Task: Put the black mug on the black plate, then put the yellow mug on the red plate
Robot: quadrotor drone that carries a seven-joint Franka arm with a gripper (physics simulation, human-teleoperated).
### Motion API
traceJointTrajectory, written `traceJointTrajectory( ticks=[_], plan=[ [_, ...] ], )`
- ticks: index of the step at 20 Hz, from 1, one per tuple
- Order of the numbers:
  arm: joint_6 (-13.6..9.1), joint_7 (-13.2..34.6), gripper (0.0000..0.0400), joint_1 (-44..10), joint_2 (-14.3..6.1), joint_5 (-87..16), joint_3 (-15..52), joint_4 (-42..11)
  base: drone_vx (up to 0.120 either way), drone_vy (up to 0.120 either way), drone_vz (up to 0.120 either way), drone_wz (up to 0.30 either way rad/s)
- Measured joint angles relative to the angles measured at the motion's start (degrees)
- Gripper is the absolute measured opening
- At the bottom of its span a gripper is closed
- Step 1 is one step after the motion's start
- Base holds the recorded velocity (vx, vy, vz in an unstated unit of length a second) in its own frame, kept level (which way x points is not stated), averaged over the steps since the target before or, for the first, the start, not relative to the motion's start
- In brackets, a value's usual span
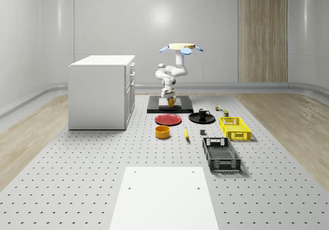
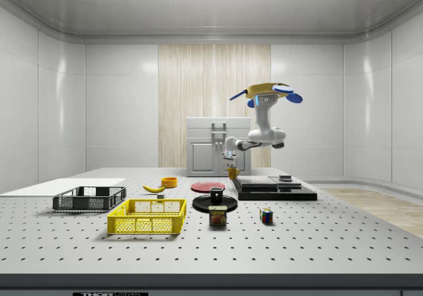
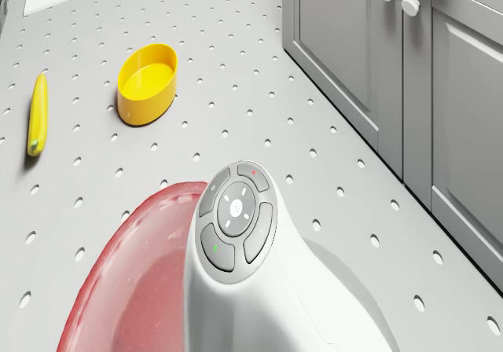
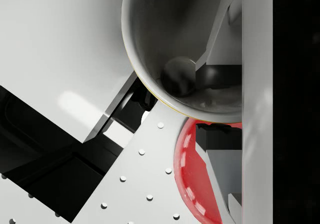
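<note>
The yellow mug (image 1: pixel 171 102) hangs in the air over the front edge of the black platform (image 1: pixel 181 108), with my gripper (image 1: pixel 170 97) shut on its rim. The red plate (image 1: pixel 168 119) lies on the table just in front of it and lower. In the side view the yellow mug (image 2: pixel 232 173) hangs under the gripper (image 2: pixel 230 164), a little above the red plate (image 2: pixel 207 186). The wrist view looks into the mug (image 4: pixel 170 29), with the red plate (image 4: pixel 192 179) below. The black mug (image 1: pixel 202 113) stands on the black plate (image 1: pixel 211 120). The drone (image 1: pixel 180 48) hovers over the platform.
A white cabinet (image 1: pixel 103 91) stands at the whole-scene view's left. In front of the red plate lie a yellow bowl (image 1: pixel 162 132) and a banana (image 1: pixel 186 133). A yellow crate (image 1: pixel 235 128) and a black crate (image 1: pixel 221 154) sit to the right. A can (image 2: pixel 218 215) and a cube (image 2: pixel 266 215) are near the black plate.
</note>
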Motion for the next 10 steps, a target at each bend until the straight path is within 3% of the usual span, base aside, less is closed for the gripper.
traceJointTrajectory(
  ticks=[7,10],
  plan=[
    [0.02,0.0,0.01,-0.01,-0.02,0.01,0.0,0.0,0.12,0.0,0.0,0.0],
    [-0.11,0.58,0.01,-1.24,0.26,0.24,0.25,0.68,0.0,0.0,0.0,0.0]
  ],
)
